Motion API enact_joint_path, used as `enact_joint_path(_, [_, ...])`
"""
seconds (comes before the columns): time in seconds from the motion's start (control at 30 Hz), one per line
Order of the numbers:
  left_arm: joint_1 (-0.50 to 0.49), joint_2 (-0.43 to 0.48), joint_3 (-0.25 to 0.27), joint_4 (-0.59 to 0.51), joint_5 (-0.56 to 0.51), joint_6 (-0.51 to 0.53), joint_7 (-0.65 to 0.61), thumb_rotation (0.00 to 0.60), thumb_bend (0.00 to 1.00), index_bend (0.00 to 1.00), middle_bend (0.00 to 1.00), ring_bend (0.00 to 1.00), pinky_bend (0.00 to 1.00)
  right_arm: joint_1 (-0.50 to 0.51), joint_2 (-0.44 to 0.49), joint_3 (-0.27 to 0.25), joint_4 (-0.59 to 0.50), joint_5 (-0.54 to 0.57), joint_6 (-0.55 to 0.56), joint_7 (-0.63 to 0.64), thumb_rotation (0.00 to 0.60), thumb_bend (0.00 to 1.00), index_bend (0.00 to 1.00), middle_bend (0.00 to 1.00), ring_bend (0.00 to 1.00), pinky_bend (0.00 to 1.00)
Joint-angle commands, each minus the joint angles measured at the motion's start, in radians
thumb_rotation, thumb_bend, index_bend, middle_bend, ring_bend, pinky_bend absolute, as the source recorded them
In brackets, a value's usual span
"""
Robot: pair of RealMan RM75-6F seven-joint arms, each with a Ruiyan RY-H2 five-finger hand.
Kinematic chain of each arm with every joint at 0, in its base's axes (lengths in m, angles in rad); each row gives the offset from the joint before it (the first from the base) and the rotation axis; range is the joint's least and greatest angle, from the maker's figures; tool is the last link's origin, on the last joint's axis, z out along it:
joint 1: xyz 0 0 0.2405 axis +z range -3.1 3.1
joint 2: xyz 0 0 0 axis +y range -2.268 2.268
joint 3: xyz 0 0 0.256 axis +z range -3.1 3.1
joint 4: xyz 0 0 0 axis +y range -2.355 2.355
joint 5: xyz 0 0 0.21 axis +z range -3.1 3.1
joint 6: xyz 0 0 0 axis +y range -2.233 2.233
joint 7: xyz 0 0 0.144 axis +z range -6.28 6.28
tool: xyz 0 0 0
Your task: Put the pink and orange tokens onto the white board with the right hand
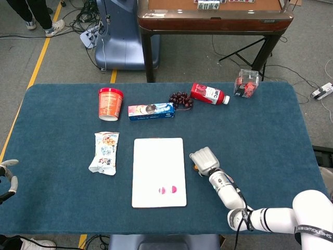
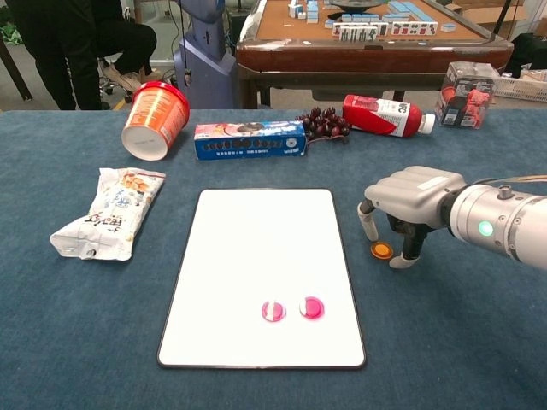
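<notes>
The white board (image 1: pixel 158 161) (image 2: pixel 256 248) lies flat in the middle of the table, with two pink tokens (image 1: pixel 167 189) (image 2: pixel 291 309) side by side near its front edge. One orange token (image 2: pixel 381 250) (image 1: pixel 196 167) lies on the cloth just right of the board. My right hand (image 2: pixel 412 198) (image 1: pixel 204 160) hovers palm down over it, fingers (image 2: pixel 367 224) pointing down and apart on either side of the token, holding nothing. A second orange token is hidden behind the hand. My left hand (image 1: pixel 7 174) shows only partly at the table's left edge.
Along the back stand an orange cup (image 2: pixel 152 119), a blue biscuit box (image 2: pixel 249 140), grapes (image 2: pixel 322 124), a red bottle (image 2: pixel 386 116) and a clear box (image 2: pixel 466 95). A snack bag (image 2: pixel 109 212) lies left of the board.
</notes>
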Motion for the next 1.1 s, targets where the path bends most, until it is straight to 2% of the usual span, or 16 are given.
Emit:
enact_joint_path(0.03, [0.0,0.0,0.0,0.0,0.001,0.001,0.0,0.6,0.52,0.37,0.62,0.46,0.54,0.001,-0.002,0.001,0.003,0.002,-0.002,0.001,0.6,0.2,0.44,1.0,1.0,1.0])
enact_joint_path(0.67, [-0.001,-0.001,0.002,0.0,0.002,-0.002,0.003,0.6,0.52,0.37,0.62,0.46,0.54,-0.001,0.021,0.009,-0.029,-0.008,0.004,0.017,0.6,0.26,0.48,1.0,1.0,1.0])
enact_joint_path(0.9, [-0.003,-0.003,0.003,-0.002,0.004,-0.004,0.011,0.6,0.52,0.37,0.62,0.46,0.54,0.007,0.058,0.041,-0.101,-0.04,0.034,0.027,0.6,0.26,0.48,1.0,1.0,1.0])
enact_joint_path(1.1, [-0.003,-0.004,0.003,-0.002,0.004,-0.003,0.015,0.6,0.52,0.37,0.62,0.46,0.54,0.048,0.041,0.074,-0.119,-0.026,0.046,-0.023,0.6,0.26,0.48,1.0,1.0,1.0])
